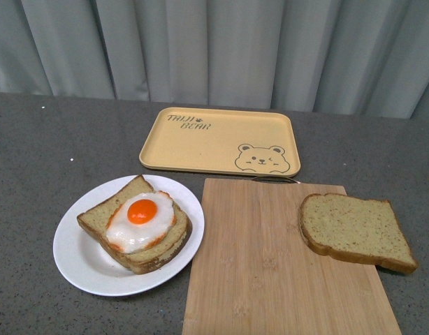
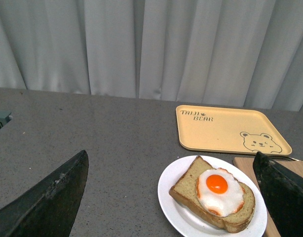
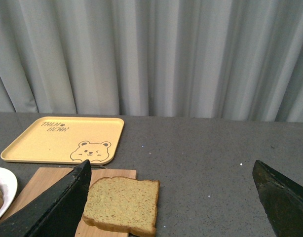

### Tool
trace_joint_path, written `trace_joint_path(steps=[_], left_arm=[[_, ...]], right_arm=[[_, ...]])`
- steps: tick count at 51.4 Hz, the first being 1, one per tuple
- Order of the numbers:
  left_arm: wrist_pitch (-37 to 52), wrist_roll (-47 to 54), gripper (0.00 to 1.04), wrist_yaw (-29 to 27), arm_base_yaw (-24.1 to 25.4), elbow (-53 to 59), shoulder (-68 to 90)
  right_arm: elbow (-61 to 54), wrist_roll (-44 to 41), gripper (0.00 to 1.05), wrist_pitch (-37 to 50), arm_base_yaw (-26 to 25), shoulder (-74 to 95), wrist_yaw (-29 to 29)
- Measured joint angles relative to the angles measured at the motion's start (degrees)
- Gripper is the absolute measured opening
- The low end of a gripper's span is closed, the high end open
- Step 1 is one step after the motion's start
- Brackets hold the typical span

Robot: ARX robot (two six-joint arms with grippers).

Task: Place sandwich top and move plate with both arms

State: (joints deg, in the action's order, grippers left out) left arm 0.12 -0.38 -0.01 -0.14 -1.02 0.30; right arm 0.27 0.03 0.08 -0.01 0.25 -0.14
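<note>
The sandwich top [image 1: 354,229], a plain brown speckled slice, lies on the right edge of the wooden cutting board [image 1: 270,272], partly overhanging it; it also shows in the right wrist view [image 3: 122,203]. The white plate [image 1: 78,262] at the front left holds a bread slice with a fried egg [image 1: 141,220]. Neither arm shows in the front view. My left gripper [image 2: 176,197] hangs open above and before the plate [image 2: 173,212]. My right gripper [image 3: 171,197] is open, the sandwich top near one finger [image 3: 57,207].
A yellow tray with a bear drawing [image 1: 220,141] lies behind the board, empty. Grey curtains close the back of the grey table [image 1: 54,146]. The board's metal handle [image 1: 274,179] touches the tray's front edge.
</note>
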Motion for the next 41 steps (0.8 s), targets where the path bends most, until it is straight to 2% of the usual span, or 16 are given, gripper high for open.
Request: trace_joint_path(steps=[41], left_arm=[[0.0, 0.0, 0.98, 0.0, 0.0, 0.0, 0.0]], right_arm=[[0.0, 0.0, 0.95, 0.02, 0.0, 0.0, 0.0]])
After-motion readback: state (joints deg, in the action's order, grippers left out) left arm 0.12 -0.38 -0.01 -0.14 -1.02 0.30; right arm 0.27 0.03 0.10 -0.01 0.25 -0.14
